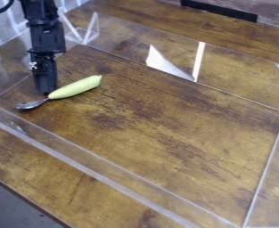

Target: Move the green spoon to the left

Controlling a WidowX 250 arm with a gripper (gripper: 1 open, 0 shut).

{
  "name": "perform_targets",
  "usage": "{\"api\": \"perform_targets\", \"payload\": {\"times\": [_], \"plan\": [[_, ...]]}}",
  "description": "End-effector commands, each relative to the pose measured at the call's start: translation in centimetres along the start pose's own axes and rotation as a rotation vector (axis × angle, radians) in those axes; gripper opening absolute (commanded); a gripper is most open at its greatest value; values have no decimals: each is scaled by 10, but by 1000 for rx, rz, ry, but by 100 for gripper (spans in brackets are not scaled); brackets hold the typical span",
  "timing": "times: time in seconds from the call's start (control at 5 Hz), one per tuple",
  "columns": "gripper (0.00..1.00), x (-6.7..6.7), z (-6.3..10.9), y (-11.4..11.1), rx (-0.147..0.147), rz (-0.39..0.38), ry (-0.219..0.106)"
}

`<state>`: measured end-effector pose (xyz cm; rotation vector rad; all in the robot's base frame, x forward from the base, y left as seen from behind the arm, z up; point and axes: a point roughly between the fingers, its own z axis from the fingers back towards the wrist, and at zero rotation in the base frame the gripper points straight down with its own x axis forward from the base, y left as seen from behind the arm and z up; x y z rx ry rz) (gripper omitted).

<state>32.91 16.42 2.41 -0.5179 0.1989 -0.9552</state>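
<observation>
The table is dark brown wood with a worn, streaky grain and a slight sheen that catches pale light patches. A clear plastic tray sits on it, its walls smooth and glossy, with bright glints along the edges. The green spoon has a smooth, rounded yellow-green plastic handle with a soft shine and a polished silver metal bowl. The gripper looks like matt black plastic or metal.

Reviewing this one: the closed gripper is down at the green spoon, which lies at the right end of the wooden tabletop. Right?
Not quite. In the camera view the green spoon lies at the left end of the wooden tabletop, with the closed gripper down at it.
</observation>
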Motion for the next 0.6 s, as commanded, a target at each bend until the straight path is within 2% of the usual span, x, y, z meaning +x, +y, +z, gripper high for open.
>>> {"api": "perform_targets", "payload": {"times": [0.0,0.4], "plan": [[0,-7,26,-8,82,39,-25],[0,-8,40,-11,91,96,-54]]}}
